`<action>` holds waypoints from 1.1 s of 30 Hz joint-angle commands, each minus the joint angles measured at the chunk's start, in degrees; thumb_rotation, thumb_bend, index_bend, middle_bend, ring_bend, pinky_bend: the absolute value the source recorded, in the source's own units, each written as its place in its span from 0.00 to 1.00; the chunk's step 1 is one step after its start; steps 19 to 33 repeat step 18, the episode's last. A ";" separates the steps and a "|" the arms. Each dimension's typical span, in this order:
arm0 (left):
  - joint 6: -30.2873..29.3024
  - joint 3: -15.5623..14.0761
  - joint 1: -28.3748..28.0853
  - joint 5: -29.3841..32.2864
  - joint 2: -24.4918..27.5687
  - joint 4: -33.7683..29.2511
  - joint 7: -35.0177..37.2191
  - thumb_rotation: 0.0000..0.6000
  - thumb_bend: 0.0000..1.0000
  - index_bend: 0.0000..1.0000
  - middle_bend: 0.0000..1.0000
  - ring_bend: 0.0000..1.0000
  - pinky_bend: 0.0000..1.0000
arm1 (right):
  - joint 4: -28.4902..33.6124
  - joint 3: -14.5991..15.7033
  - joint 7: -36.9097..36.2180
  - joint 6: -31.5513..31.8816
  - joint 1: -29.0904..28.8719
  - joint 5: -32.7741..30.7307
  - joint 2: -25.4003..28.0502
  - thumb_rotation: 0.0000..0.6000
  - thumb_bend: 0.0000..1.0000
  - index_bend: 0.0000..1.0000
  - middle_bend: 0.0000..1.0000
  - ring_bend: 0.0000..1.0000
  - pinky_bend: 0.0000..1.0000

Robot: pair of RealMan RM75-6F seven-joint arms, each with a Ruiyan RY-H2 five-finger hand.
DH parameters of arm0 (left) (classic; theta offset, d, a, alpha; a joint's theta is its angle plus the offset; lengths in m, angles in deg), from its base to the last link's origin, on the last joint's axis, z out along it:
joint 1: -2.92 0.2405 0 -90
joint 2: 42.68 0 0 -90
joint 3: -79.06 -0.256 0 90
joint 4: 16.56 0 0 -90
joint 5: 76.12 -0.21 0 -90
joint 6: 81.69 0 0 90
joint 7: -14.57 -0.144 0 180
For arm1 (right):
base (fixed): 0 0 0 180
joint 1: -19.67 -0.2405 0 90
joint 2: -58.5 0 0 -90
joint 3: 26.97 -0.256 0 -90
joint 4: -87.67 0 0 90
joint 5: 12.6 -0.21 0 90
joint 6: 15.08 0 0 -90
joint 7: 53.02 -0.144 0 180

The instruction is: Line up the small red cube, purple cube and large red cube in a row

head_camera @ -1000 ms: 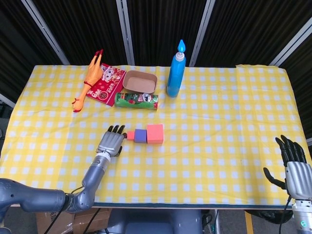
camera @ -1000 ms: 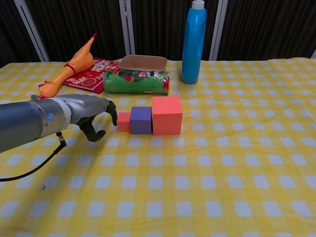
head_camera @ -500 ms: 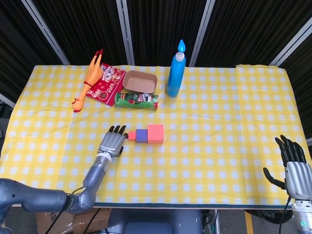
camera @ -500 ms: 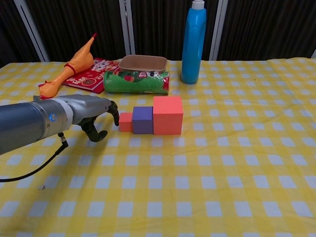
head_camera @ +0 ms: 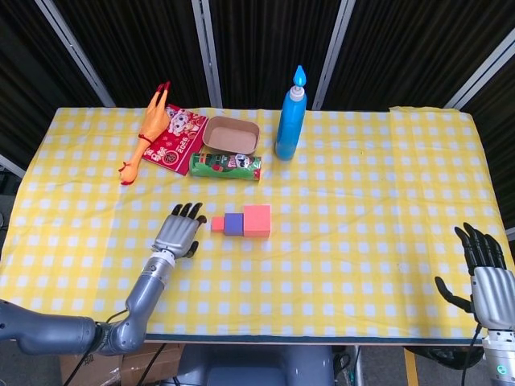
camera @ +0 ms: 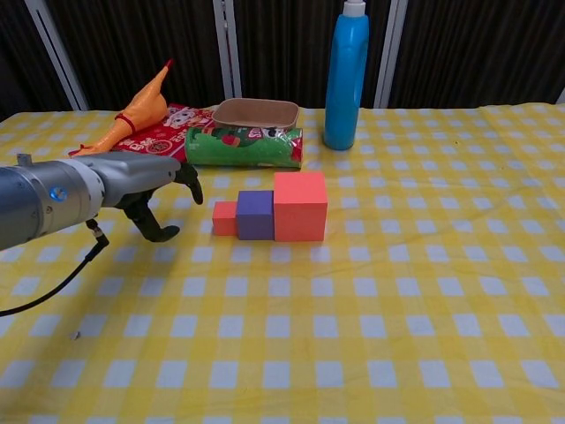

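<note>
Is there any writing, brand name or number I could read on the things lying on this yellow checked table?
Nothing can be read here.
Green cylindrical can lying on its side: printed label, too blurred to read.
Flat red packet under the rubber chicken: pictures and print, too small to read.
Tall blue bottle, brown tray and the three cubes: no text shows.

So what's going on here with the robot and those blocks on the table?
The robot is lining up three blocks on the yellow checked table. The small red cube, purple cube and large red cube now sit side by side in a row, touching. The left hand is just left of the row, holding nothing and clear of the small cube. The right hand is held open above the table's near right edge, far from the blocks. The row looks done.
</note>
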 commanded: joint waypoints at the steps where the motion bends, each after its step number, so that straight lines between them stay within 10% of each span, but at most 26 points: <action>1: -5.22 -1.67 5.68 -11.44 5.82 -4.43 8.45 1.00 0.36 0.13 0.00 0.00 0.07 | -0.11 0.03 0.41 -0.01 0.03 -0.08 -0.11 1.00 0.37 0.00 0.00 0.00 0.04; 13: -24.94 -14.32 25.35 -41.18 20.34 -3.09 27.95 1.00 0.21 0.00 0.00 0.00 0.03 | -1.01 -0.50 4.41 1.35 0.24 -0.38 -1.17 1.00 0.37 0.00 0.00 0.00 0.04; 33: -31.60 -16.31 31.72 -46.03 21.31 2.33 32.66 1.00 0.19 0.00 0.00 0.00 0.02 | -1.78 -0.54 6.04 2.30 0.42 0.04 -2.12 1.00 0.37 0.00 0.00 0.00 0.04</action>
